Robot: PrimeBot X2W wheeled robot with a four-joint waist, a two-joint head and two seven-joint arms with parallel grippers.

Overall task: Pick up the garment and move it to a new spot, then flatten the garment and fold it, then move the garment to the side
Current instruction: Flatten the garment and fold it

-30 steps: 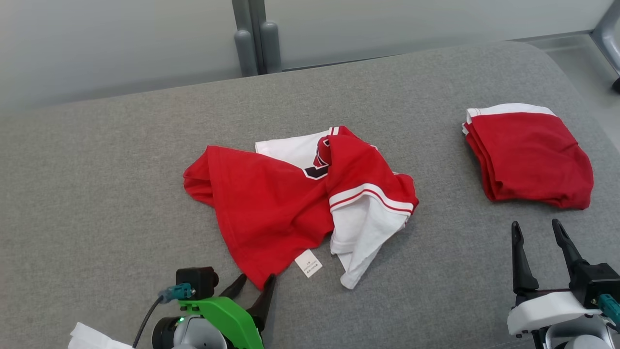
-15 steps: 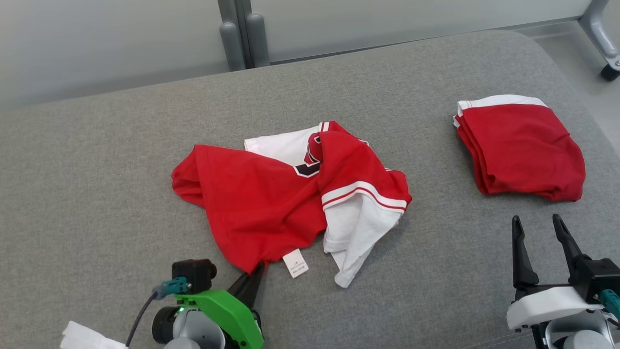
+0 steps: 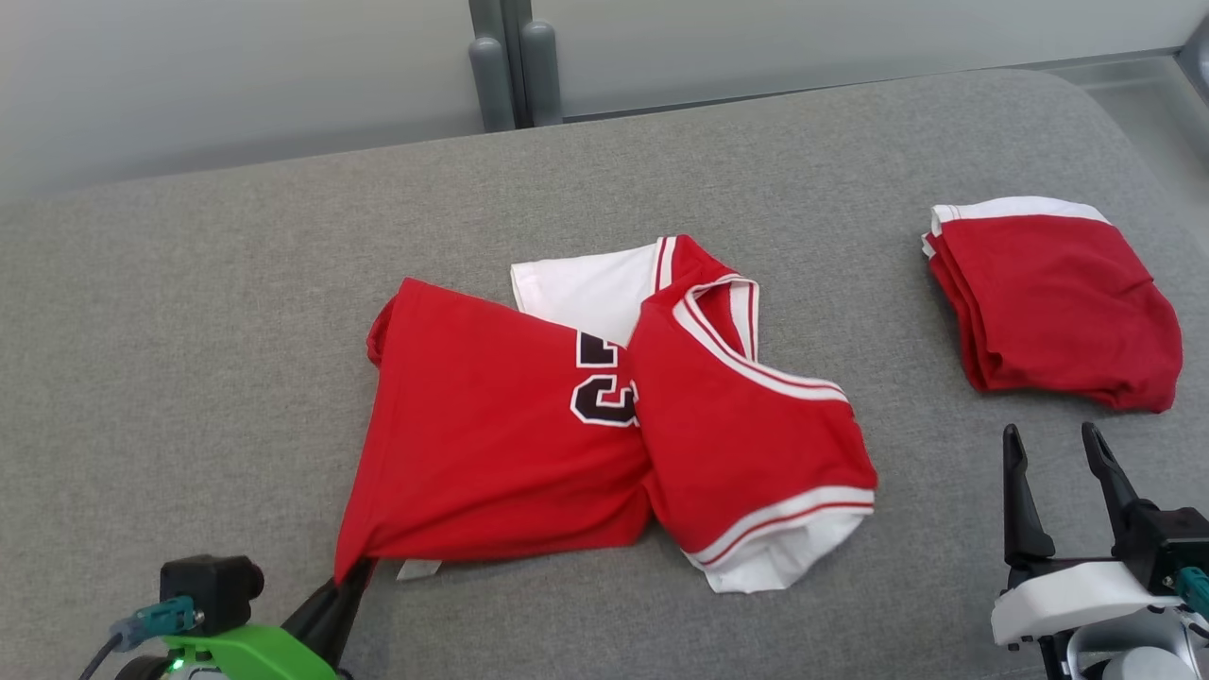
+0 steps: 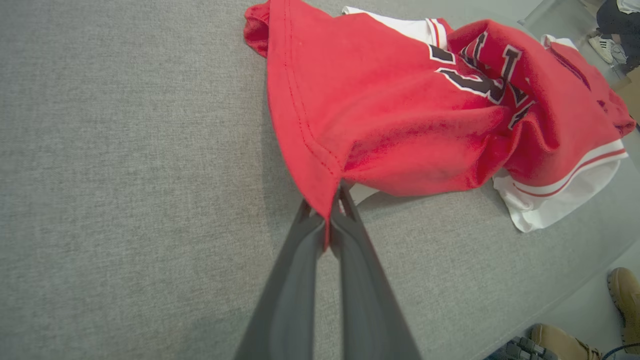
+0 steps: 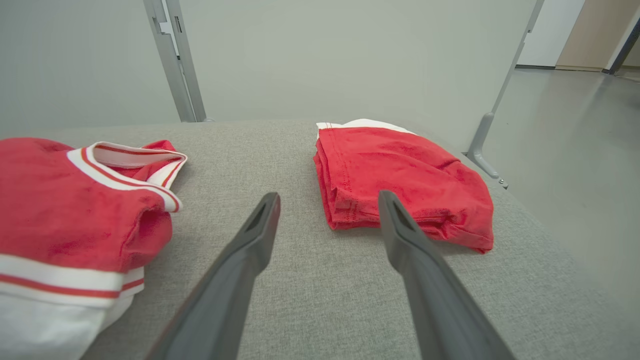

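Observation:
A red and white garment [image 3: 604, 416] with black numerals lies crumpled in the middle of the grey cushioned surface [image 3: 189, 312]. My left gripper [image 3: 351, 571] is shut on the garment's near left hem corner at the lower left of the head view. In the left wrist view the red hem [image 4: 325, 200] is pinched between the two dark fingers [image 4: 300, 270]. The garment [image 5: 75, 215] also lies at the left of the right wrist view. My right gripper [image 3: 1053, 444] stands open at the lower right, empty, just short of the folded pile.
A folded red and white garment [image 3: 1053, 297] rests at the right of the surface, ahead of my right gripper [image 5: 327, 200]. Grey posts [image 3: 515, 66] stand behind the far edge. A person's tan shoes [image 4: 622, 295] are on the floor beyond the edge.
My left gripper has shut on the hem corner and pulled it toward me and to the left. The garment has stretched and turned over, baring its numerals. The head camera has shifted slightly.

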